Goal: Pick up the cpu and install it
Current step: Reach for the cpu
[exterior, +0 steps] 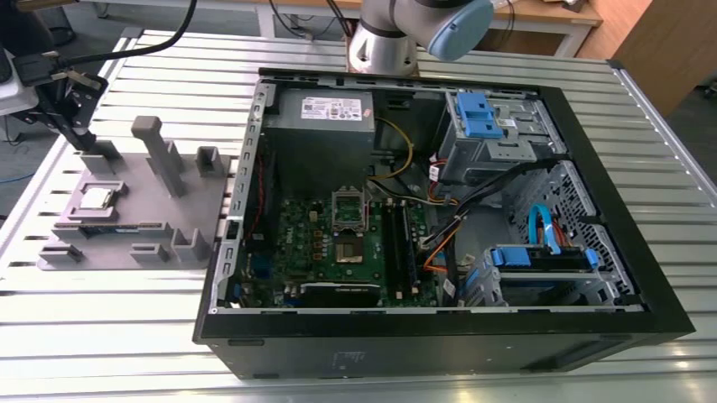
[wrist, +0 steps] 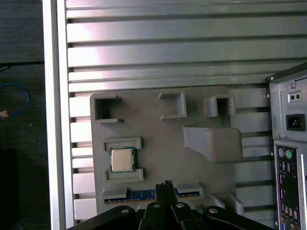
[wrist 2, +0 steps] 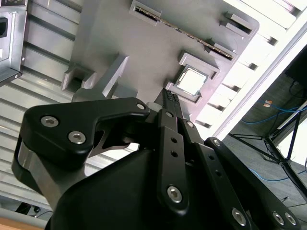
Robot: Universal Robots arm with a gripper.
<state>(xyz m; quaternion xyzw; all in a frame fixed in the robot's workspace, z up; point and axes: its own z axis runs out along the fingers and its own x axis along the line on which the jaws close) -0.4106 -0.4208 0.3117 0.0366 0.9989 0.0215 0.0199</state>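
The cpu [exterior: 99, 198] [wrist 2: 191, 80] [wrist: 122, 159], a small square chip with a silver top, lies flat in a framed recess of the grey holder tray [exterior: 151, 214] [wrist: 158, 134] on the exterior view's left. My gripper [exterior: 83, 138] [wrist 2: 169, 96] [wrist: 166, 184] hangs above the tray, a little off to one side of the cpu and not touching it. Its black fingers are pressed together, shut on nothing. The motherboard socket [exterior: 348, 220] lies inside the open computer case [exterior: 437, 332].
A long blue memory stick [wrist: 144, 195] [wrist 2: 192, 37] [exterior: 112, 227] sits in a slot of the tray beside the cpu. Grey posts [exterior: 157, 151] stand up from the tray. Everything rests on a slatted metal table [exterior: 101, 336], with cables and drive cages [exterior: 493, 126] in the case.
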